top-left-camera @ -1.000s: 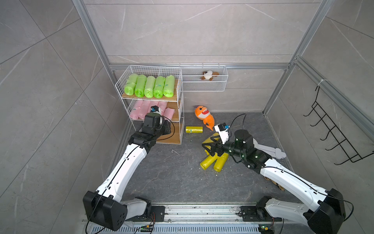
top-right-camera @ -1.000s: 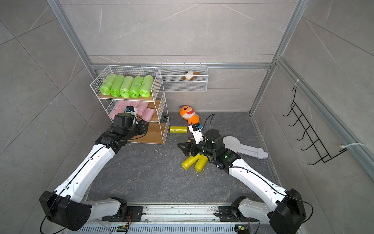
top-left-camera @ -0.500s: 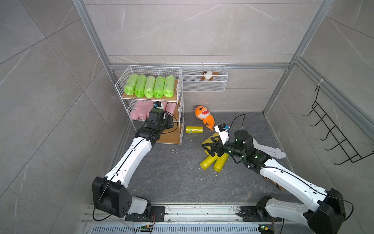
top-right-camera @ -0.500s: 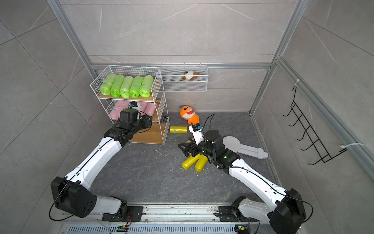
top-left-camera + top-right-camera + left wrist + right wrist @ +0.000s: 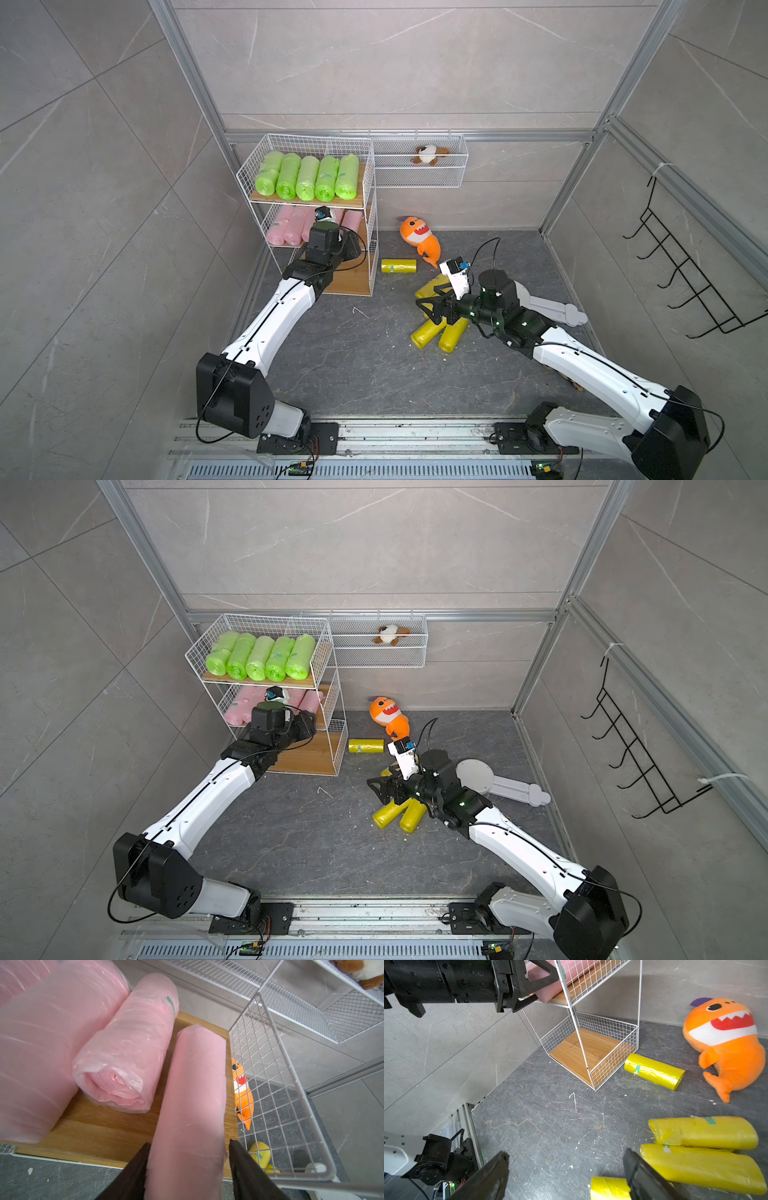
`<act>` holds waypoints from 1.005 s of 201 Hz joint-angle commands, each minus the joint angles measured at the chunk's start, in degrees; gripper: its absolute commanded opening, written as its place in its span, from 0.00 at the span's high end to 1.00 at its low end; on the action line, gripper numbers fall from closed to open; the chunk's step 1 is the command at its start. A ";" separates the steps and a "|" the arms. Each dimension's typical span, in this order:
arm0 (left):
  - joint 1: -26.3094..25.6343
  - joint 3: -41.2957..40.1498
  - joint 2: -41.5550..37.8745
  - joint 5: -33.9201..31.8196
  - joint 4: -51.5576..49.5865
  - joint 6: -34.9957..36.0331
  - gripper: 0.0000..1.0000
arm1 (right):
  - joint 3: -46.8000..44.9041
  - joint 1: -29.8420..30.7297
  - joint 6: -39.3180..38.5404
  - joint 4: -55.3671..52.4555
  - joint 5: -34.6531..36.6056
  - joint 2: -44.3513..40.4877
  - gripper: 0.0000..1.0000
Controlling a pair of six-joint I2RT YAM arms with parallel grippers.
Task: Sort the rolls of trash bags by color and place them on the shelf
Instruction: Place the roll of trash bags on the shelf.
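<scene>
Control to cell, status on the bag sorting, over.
Left gripper open around a pink roll lying on the middle board of the shelf. Right gripper open, empty, over the yellow rolls on the floor. Bottom board bare; plush shark beside, not blocking.

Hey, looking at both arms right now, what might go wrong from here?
1. The pink roll between the jaws of the left gripper overhangs the front edge of the middle board; let go there, it may tip or slide off.
2. The right gripper hangs open over yellow rolls lying against each other; closing may catch two or shove one away.
</scene>
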 commanded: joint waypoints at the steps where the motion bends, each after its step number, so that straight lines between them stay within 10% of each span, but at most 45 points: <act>1: -0.03 -1.64 -5.69 -0.65 4.81 -1.09 0.34 | -0.83 0.23 0.35 0.05 0.43 -0.36 0.10; 60: 0.06 -6.82 -12.14 3.44 2.64 -2.07 0.33 | -1.25 0.25 0.85 -0.08 0.44 -0.59 0.10; 120: 1.01 -7.34 -10.00 5.38 4.83 -0.92 0.75 | -2.07 0.24 1.28 0.00 1.04 -0.33 0.10; 202: 1.38 -1.71 -2.84 3.30 7.22 -0.09 0.74 | -2.77 0.25 0.99 -0.85 1.68 -0.78 0.10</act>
